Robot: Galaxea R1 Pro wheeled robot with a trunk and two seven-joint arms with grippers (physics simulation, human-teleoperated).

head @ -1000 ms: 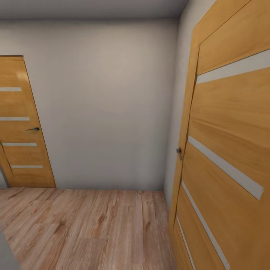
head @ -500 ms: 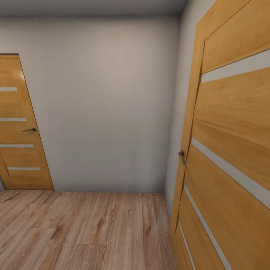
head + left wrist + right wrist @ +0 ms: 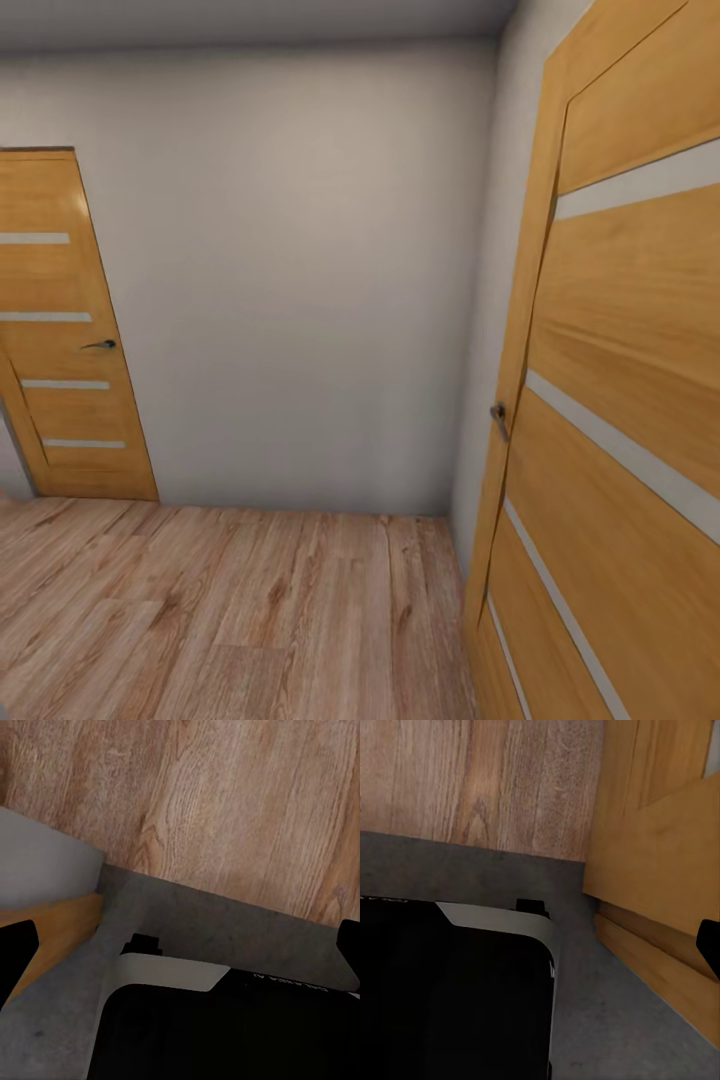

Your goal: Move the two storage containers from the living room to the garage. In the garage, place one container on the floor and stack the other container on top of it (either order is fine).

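Observation:
The two storage containers are out of view. In the left wrist view my left gripper (image 3: 180,952) is open, its black fingertips (image 3: 15,952) at the frame's two edges with nothing between them. Behind it are my white and black base (image 3: 225,1020) and a dark grey concrete-like floor (image 3: 225,919) that meets light wood planks (image 3: 225,802). My right gripper (image 3: 540,945) also looks open and holds nothing; one fingertip (image 3: 709,943) shows at the frame's edge, in front of the wooden door.
A narrow hallway with a wood plank floor (image 3: 230,610) ends at a pale wall (image 3: 300,280). A closed wooden door (image 3: 60,330) stands at the left. A large wooden door (image 3: 620,420) with a handle (image 3: 498,415) is close on the right.
The whole head view has shifted a little, so the camera has moved: the right door edge sits further right. Nothing in the hallway has moved by itself.

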